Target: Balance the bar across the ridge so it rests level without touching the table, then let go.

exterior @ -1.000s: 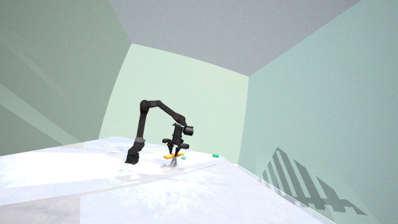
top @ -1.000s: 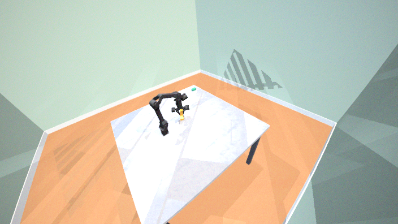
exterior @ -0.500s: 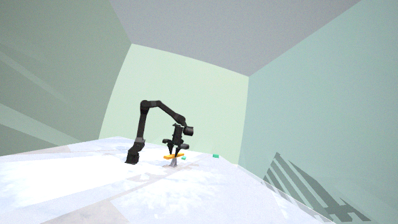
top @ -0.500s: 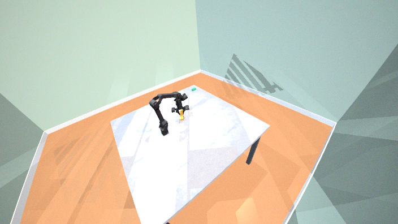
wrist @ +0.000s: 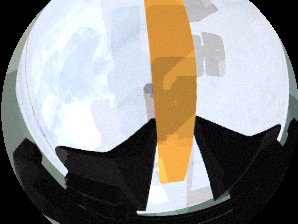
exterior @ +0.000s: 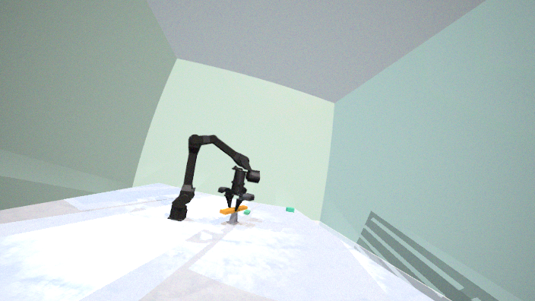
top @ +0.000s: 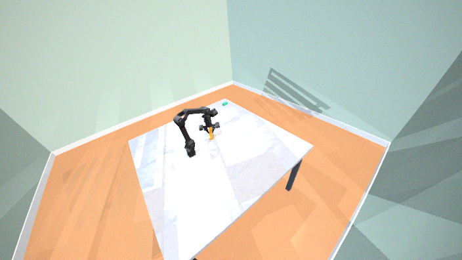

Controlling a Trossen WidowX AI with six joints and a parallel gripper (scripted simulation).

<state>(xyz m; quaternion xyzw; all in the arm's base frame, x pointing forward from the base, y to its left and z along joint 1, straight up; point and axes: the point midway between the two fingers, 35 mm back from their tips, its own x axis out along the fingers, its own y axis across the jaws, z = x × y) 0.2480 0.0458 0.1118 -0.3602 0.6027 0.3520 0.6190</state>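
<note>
The orange bar (top: 210, 134) (exterior: 225, 211) (wrist: 172, 40) is held above the white table (top: 200, 197) (exterior: 114, 258). My gripper (exterior: 233, 209) (wrist: 174, 121) is shut on the bar, with one finger on each side of it. The grey ridge (exterior: 233, 218) stands on the table directly under the bar in the exterior view. The bar looks slightly tilted there, its right end higher in the picture. I cannot tell whether its underside touches the ridge. In the wrist view the bar hides most of what is below it, and the ridge cannot be made out clearly.
A green block (top: 224, 104) (exterior: 289, 209) lies near the table's far corner. Another green block (exterior: 247, 212) shows just right of the bar in the exterior view. The arm's base (top: 191, 152) (exterior: 178, 212) stands on the table, left of the ridge in the exterior view.
</note>
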